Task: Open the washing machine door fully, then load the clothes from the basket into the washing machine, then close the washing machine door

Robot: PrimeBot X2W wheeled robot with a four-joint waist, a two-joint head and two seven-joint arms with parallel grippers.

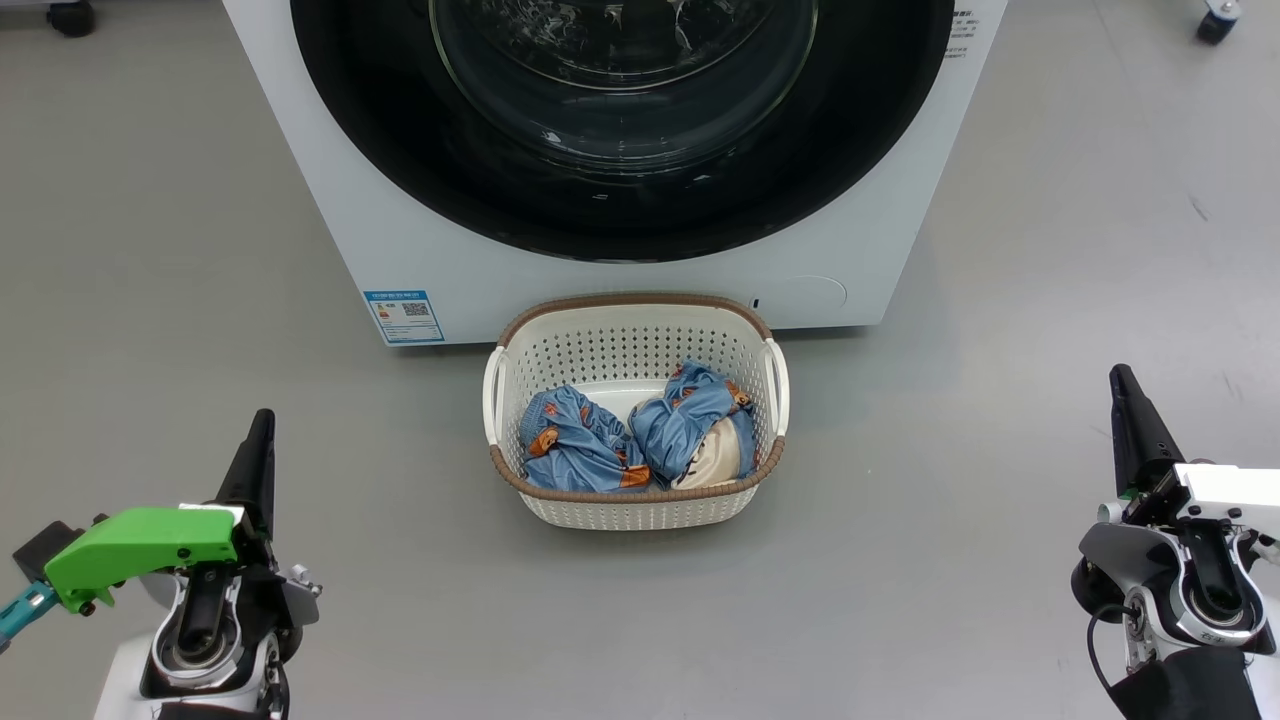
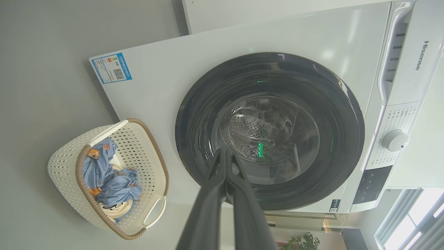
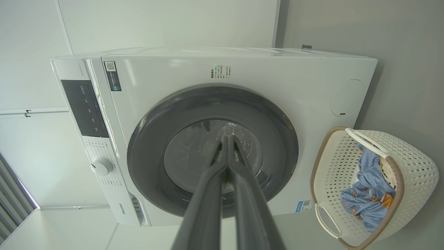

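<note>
Ahead, basket [image 1: 620,345], between left claw [image 1: 263,425], right claw [image 1: 1122,382]

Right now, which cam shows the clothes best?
Head view: it looks down into the basket, so both bundles of the clothes lie in plain sight. The left and right wrist views catch them sidelong and smaller, partly behind the basket's rim.
</note>
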